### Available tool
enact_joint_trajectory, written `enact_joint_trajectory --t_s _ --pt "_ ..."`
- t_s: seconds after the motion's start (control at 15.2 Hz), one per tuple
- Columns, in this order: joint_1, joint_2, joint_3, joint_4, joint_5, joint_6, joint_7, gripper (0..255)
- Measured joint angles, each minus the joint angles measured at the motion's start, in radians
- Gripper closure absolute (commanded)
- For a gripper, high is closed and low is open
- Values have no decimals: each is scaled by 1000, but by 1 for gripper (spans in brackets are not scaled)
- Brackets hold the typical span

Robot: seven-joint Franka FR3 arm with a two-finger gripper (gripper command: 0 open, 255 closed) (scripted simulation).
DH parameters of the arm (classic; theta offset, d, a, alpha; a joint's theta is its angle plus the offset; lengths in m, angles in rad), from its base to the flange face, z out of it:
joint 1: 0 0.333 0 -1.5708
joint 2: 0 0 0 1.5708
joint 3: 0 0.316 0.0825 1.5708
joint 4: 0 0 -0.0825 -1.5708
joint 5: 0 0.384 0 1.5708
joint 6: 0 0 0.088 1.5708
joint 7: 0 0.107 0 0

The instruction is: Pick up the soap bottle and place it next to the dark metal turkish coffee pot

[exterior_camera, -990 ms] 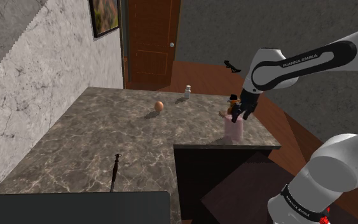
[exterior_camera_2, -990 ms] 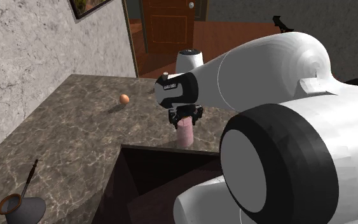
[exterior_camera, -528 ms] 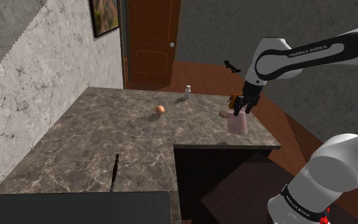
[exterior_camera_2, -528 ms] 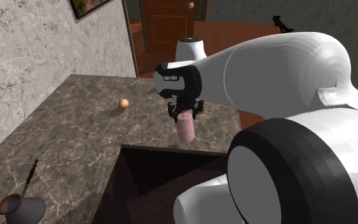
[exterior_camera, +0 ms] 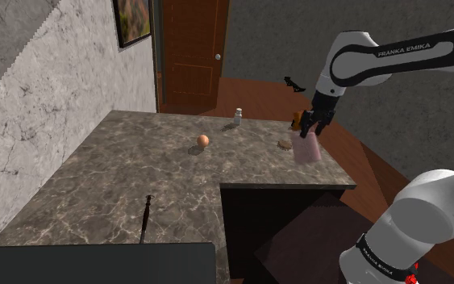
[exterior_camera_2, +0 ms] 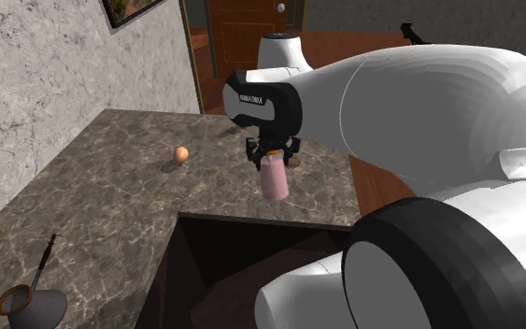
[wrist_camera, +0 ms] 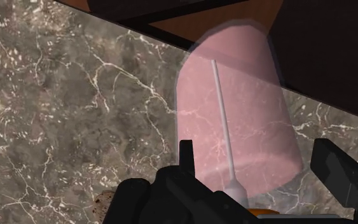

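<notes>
The gripper is carrying the soap bottle, a translucent pink cylinder with a thin tube showing inside it. The black fingers are clasping it at its top, one on each side, and the body is hanging below them, slightly tilted. In the second exterior view the bottle is hanging clear of the marbled desk, near the inner edge beside the dark opening.

The pot, dark with a brownish rim and a long thin handle, is standing at the opposite end of the desk, well apart from the bottle. An egg is lying roughly between them, though nearer the bottle than the pot.

The step in hand looks like the carry. Doing it well probably means staying high enough to pass over the egg on the way to the pot, and moving smoothly so that the tilted bottle is not swinging in the grip. The approach to the pot should come from the side away from its upright handle, so the bottle is lowered just beside the pot's body without touching it.
</notes>
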Motion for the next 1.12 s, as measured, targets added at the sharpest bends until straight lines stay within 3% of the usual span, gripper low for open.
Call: enact_joint_trajectory --t_s 1.12 --pt "4 -27 12 212 8 -239 2 255"
